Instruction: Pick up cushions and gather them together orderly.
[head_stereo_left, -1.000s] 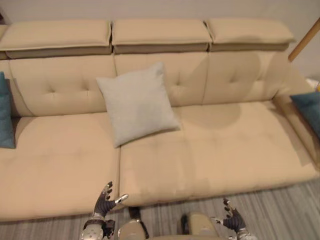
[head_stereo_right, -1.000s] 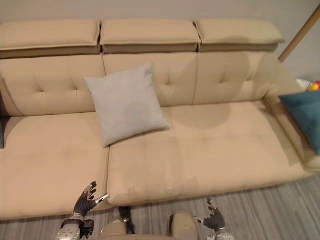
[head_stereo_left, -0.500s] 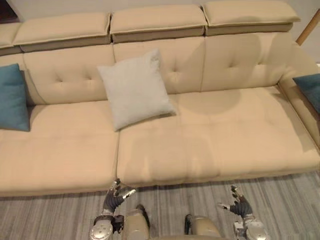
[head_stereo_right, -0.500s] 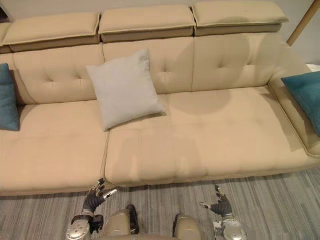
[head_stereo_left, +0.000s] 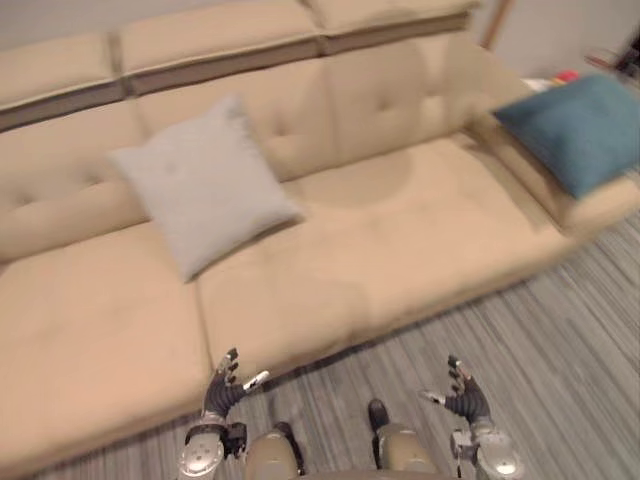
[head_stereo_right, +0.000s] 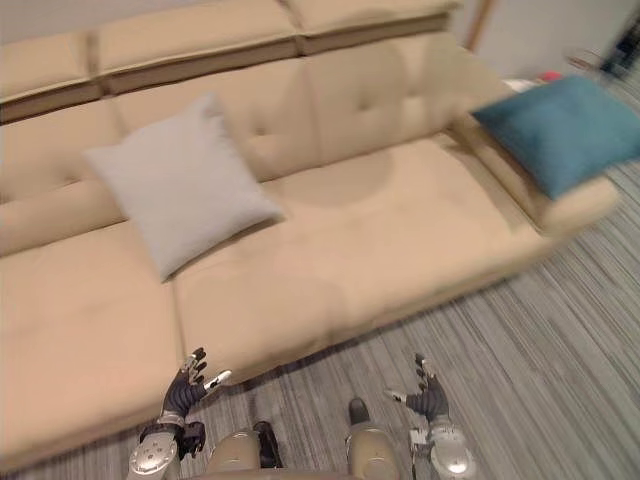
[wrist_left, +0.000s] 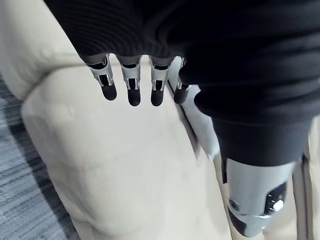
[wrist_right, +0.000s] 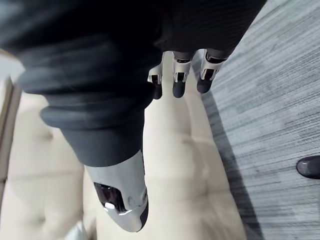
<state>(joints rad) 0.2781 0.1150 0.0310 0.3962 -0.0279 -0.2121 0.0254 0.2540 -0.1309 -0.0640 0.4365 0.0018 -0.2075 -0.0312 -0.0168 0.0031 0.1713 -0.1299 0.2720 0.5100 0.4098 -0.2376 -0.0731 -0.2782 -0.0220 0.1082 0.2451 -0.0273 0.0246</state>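
- Beige fabric sofa (head_stereo_left: 400, 240): long, tufted backrest w/ separate headrest pads along the top. It stands on a grey striped floor (head_stereo_left: 560, 340).
- Light-grey cushion (head_stereo_left: 200, 185): square and set corner-down. It leans vs the backrest on the robot's L half of the sofa. Its lower corner rests on the seat, right by the seam between two seat sections.
- Blue cushion (head_stereo_left: 575, 130): at the sofa's far R end, lying tilted on what looks like the low armrest. It is well apart from the grey one, w/ bare seat between the two.
- L hand (head_stereo_left: 218, 393): low, just in front of the sofa's front edge. Fingers spread & nearly straight, thumb out to the side, nothing in it. In the L wrist view its fingers (wrist_left: 132, 92) hang straight in a row w/ the seat past them.
- R hand (head_stereo_left: 465, 402): low over the floor, in front of the sofa. Fingers spread, thumb out, empty. In the R wrist view its fingers (wrist_right: 179, 85) are straight, w/ seat edge & floor beyond.
- Both hands are well apart from both cushions.
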